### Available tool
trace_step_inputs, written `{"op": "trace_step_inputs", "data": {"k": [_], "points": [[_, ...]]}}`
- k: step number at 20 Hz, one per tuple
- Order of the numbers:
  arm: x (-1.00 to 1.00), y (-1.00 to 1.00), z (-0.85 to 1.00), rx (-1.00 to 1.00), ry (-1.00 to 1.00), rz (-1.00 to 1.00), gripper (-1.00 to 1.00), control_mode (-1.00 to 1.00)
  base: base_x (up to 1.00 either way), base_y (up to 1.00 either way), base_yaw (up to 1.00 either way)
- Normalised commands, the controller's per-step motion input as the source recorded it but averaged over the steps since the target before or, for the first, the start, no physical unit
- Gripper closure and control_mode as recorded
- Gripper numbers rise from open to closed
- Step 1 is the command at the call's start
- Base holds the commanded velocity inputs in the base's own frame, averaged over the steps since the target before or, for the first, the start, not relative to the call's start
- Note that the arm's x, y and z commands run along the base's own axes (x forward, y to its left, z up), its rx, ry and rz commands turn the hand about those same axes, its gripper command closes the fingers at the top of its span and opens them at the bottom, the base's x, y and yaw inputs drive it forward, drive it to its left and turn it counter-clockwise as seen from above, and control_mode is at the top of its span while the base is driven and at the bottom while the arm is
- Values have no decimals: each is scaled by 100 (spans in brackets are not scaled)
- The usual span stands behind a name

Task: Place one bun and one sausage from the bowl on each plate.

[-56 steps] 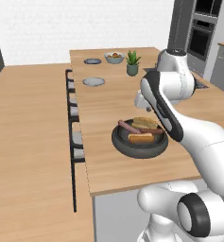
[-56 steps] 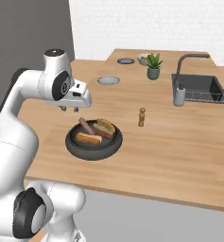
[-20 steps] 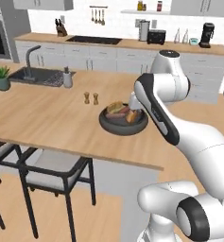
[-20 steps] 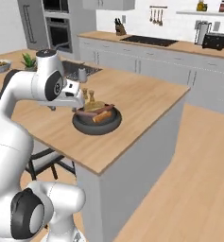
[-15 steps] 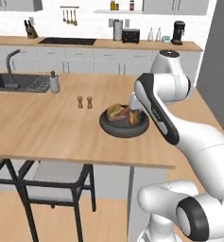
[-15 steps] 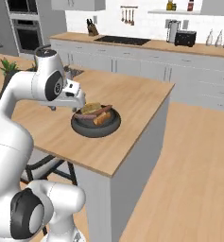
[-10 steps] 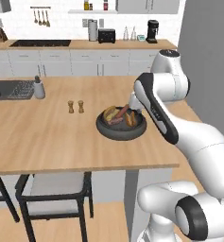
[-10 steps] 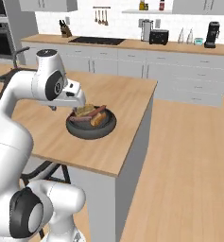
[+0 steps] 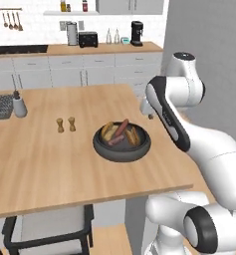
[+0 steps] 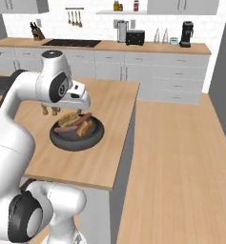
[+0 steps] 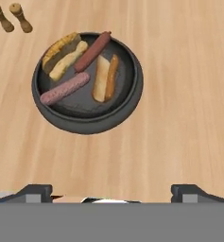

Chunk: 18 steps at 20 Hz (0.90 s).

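hovering wide open, empty, the hand [image 11: 111, 191] above the bowl [image 11: 132, 101].

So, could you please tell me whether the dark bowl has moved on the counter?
No. The bowl sits beside the two shakers as before; the camera moved.

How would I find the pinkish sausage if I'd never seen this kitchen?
Look at the wooden island counter and find the dark round bowl on it, beside two little wooden shakers. Inside the bowl lie two buns and two sausages. The pinkish sausage is the paler, speckled one near the rim, about as long as the smooth, dark red sausage.
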Motion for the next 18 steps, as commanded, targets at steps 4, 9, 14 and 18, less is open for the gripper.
{"op": "trace_step_inputs", "data": {"k": [4,9,14,18], "points": [[0,0,0,0,0,0,-100,100,64,24,-10],[44,51,-50,0,-4,0,-100,-100,0,0,0],[55,53,-88,-1,-2,0,-100,-100,0,0,0],[42,17,-81,-4,-1,-5,-100,-100,0,0,0]]}}
